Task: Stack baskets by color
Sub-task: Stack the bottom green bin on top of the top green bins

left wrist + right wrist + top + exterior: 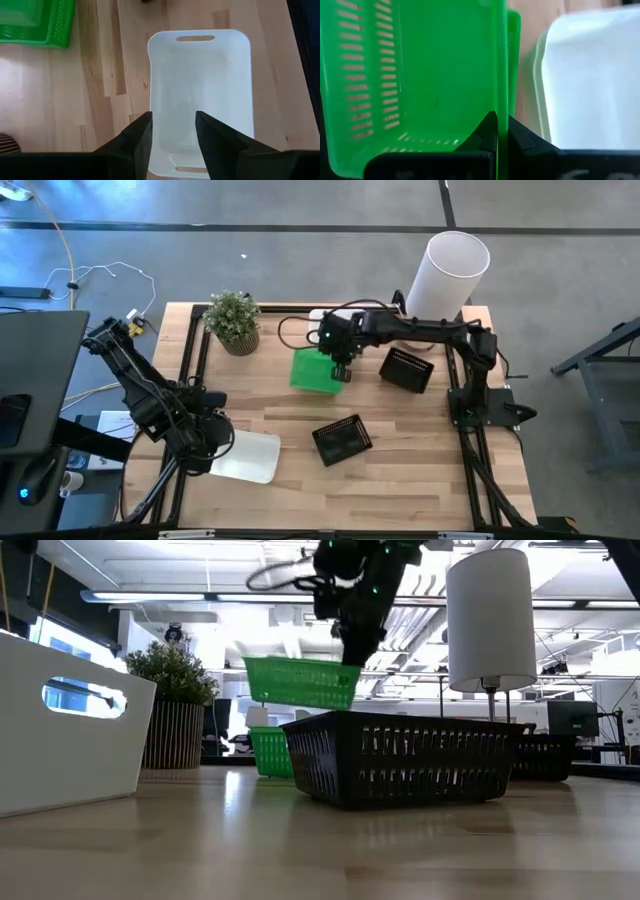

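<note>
My right gripper (499,131) is shut on a green basket (312,370), which hangs in the air in the low view (300,682). A second green basket (270,750) stands on the table behind and below it. My left gripper (172,132) is open above the near end of a white basket (200,95) that rests on the table at the near left (248,456); its fingers touch nothing. One black basket (342,440) sits at the table's middle, another (407,368) toward the far right. My right gripper pinches one side wall (501,95) of the green basket, with one finger inside the basket and one outside. The fingers come from above, slanting down. The basket is lifted clear of the table, slightly tilted, open side up, hanging from its gripped end (348,675).
A potted plant (234,322) stands at the far left of the table and a tall white cylinder (450,272) at the far right. A black rail runs along the far edge. A white basket (590,75) shows beside the held green one.
</note>
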Robot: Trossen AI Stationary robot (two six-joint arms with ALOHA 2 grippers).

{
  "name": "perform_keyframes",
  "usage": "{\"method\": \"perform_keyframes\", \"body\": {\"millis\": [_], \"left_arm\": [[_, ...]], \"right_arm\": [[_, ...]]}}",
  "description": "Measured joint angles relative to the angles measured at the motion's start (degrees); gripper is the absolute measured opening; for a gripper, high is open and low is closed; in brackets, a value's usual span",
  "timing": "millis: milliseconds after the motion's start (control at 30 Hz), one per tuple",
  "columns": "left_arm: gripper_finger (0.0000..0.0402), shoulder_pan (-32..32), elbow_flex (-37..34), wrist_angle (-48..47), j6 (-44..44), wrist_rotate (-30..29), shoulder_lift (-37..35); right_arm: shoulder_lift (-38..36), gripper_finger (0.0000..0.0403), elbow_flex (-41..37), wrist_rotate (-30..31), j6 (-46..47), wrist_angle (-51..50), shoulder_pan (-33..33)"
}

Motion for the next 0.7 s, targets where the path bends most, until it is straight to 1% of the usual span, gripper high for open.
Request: {"method": "perform_keyframes", "body": {"millis": [100, 267, 333, 467, 700], "left_arm": [[0.0136, 0.7, 0.0, 0.0, 0.0, -0.2, 0.0], [0.0136, 2.3, 0.0, 0.0, 0.0, -0.2, 0.0], [0.0136, 2.8, 0.0, 0.0, 0.2, -0.2, 0.0], [0.0136, 4.0, 0.0, 0.0, 1.6, -0.2, 0.0], [0.0136, 6.2, 0.0, 0.0, 2.3, -0.2, 0.0]], "right_arm": [[0.0, 0.0, -1.1, -2.3, 0.2, 1.0, -2.0], [0.0, 0.0, -3.3, -2.9, 3.0, 1.3, -4.2], [0.0, 0.0, -4.5, -3.1, 3.2, 1.7, -4.6], [0.0, 0.0, -6.4, -5.6, 3.2, 3.1, -5.0], [0.0, 0.0, -6.9, -5.4, 2.8, 4.3, -5.0]]}}
